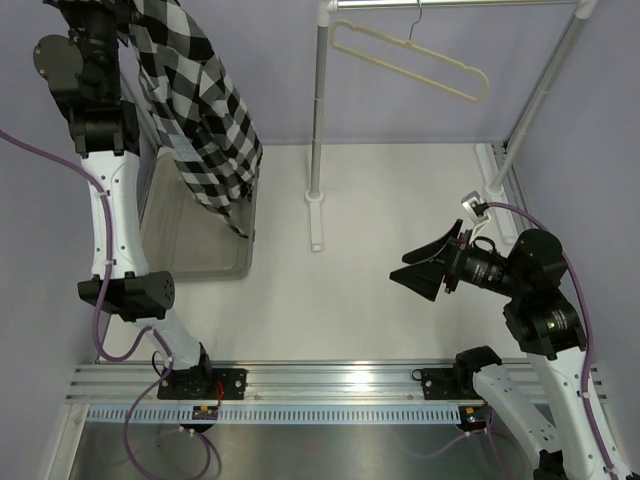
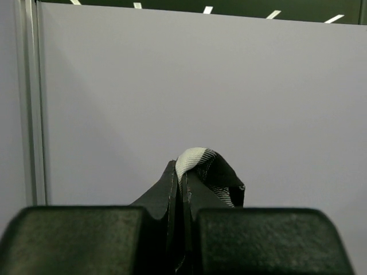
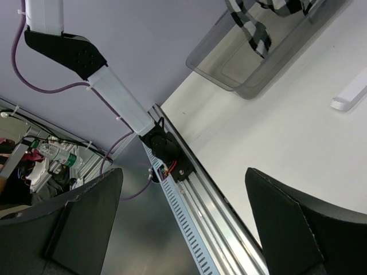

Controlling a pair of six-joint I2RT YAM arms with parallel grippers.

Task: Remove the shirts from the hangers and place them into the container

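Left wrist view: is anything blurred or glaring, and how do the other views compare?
Left wrist: left tool housing close and soft, pinched shirt fold sharp, no glare. Top external: even light, faint shadows, sharp. Right wrist: tilted frame, evenly lit, container sharp.

Black-and-white checked shirt [image 1: 200,90], cream hanger [image 1: 410,58]

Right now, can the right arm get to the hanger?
Probably yes: the right gripper is open and empty, and nothing stands between it and the bare hanger on the rail.
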